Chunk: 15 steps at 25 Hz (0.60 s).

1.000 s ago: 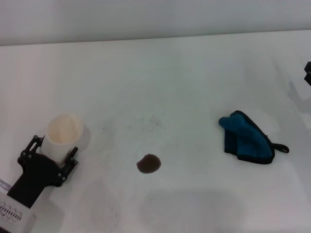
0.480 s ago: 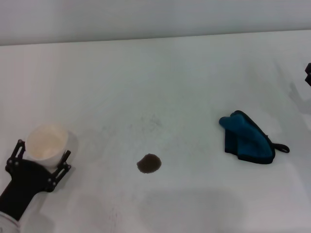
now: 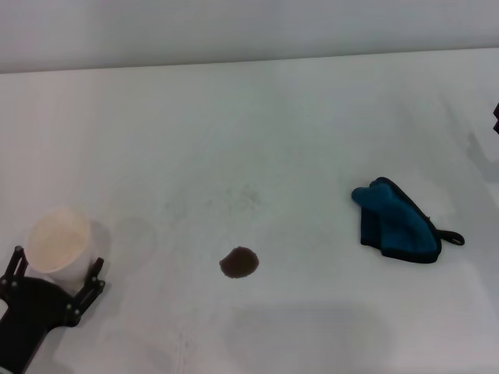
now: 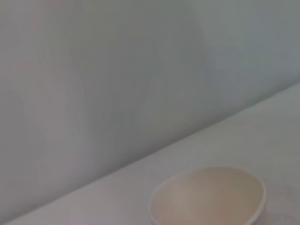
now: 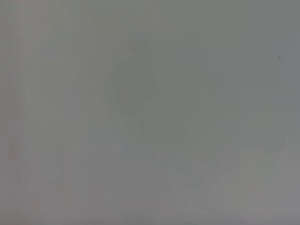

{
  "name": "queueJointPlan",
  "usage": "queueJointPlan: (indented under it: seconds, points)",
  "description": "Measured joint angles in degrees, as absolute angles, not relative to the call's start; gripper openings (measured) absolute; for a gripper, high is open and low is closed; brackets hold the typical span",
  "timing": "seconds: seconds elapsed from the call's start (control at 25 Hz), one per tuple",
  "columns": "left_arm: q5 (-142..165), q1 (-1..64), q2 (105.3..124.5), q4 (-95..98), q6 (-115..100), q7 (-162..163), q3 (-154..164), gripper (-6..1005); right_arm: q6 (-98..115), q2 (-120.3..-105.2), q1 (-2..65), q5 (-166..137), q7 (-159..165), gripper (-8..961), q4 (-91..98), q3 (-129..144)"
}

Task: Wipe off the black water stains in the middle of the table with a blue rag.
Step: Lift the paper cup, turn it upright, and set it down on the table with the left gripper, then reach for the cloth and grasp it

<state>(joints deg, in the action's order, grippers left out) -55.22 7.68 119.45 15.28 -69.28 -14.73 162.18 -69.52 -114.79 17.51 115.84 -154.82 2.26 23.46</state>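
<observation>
Left gripper [image 3: 53, 273]: open around the white paper cup [image 3: 58, 248] (table's [image 3: 257, 117] near-left corner); blue rag [image 3: 396, 224]: far right, well apart; stain [image 3: 238, 262]: between; right gripper: fingers unseen.

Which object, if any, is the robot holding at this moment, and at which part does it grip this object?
None; the left gripper is open around the white paper cup's lower body. The blue rag lies free on the table.

A white paper cup [image 3: 59, 246] stands upright with its open mouth up, showing a pale cream inside, at the near left of the scene, well apart from the grey wall [image 3: 234, 27] that runs across the far side. In the left wrist view the cup's rim [image 4: 208, 197] shows as a wide oval below that same wall [image 4: 117, 79].
</observation>
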Motion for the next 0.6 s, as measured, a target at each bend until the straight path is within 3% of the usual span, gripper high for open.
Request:
queueJointPlan:
  seconds: [0.6]
  points:
    - [-55.3,6.7,119.19,11.6,-74.0,-0.4,162.0,876,-69.5,-114.78,17.6,115.7,-154.8,825,2.3,23.3]
